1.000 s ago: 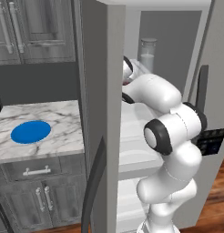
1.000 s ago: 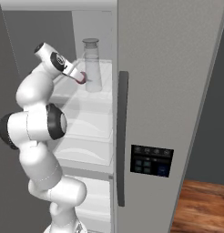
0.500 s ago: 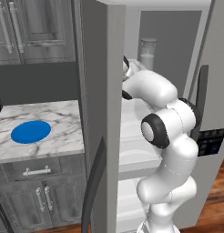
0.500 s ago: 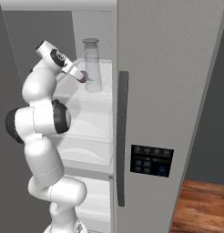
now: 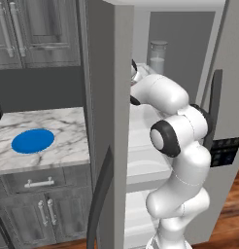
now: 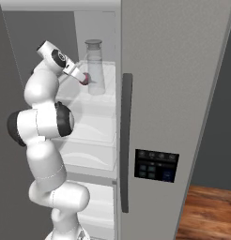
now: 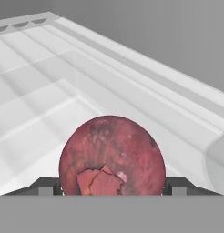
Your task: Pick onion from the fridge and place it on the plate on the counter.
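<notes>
The onion (image 7: 112,154), a dark reddish-purple ball, rests on a white glassy shelf (image 7: 54,86) inside the fridge (image 6: 173,93). My gripper (image 7: 112,184) straddles it, with one dark fingertip (image 7: 49,184) against each side, so it is shut on the onion. From the right base view, the onion (image 6: 84,80) shows as a small red spot at the end of the hand (image 6: 75,72), next to the clear jar (image 6: 95,68). The blue plate (image 5: 33,140) lies on the marble counter (image 5: 68,124), left of the fridge.
The tall clear glass jar (image 5: 157,58) stands on the same shelf, just right of the onion. The open fridge door (image 5: 104,97) with its dark curved handle (image 5: 99,204) stands between the shelf and the counter. Grey cabinets (image 5: 29,34) hang above the counter.
The jaws have closed in from wide open onto the onion's sides. The arm has leaned slightly further into the fridge. Onion, jar and plate stay put.
</notes>
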{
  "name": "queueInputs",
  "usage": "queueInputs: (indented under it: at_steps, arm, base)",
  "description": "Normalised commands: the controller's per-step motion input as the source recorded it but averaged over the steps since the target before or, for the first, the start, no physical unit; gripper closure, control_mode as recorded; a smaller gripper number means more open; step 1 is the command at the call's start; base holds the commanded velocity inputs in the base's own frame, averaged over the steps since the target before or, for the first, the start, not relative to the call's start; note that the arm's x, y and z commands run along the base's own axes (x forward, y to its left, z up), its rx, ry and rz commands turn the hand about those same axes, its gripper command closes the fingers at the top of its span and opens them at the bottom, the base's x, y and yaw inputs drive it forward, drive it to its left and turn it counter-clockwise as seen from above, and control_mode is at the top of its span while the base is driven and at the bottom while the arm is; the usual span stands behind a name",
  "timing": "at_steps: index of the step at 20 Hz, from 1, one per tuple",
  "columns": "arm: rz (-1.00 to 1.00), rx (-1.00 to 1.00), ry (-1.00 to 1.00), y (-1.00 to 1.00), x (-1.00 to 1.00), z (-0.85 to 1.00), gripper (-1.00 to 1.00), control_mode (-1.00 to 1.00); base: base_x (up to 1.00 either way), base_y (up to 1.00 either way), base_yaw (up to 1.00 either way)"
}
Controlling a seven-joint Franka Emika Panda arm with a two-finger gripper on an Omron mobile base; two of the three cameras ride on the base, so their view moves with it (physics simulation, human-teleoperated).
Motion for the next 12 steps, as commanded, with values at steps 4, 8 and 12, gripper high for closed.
queueInputs:
  at_steps: [4, 8, 12]
  arm:
    - [0.0, 0.0, -0.02, 0.0, -0.12, 0.0, 1.0, -1.0]
    - [0.0, 0.0, -0.06, 0.0, -0.42, 0.0, 1.0, -1.0]
    - [0.03, 0.0, -0.04, 0.0, -0.6, 0.0, 1.0, -1.0]
  base:
    - [0.0, 0.0, 0.0]
    - [0.0, 0.0, 0.0]
    - [0.0, 0.0, 0.0]
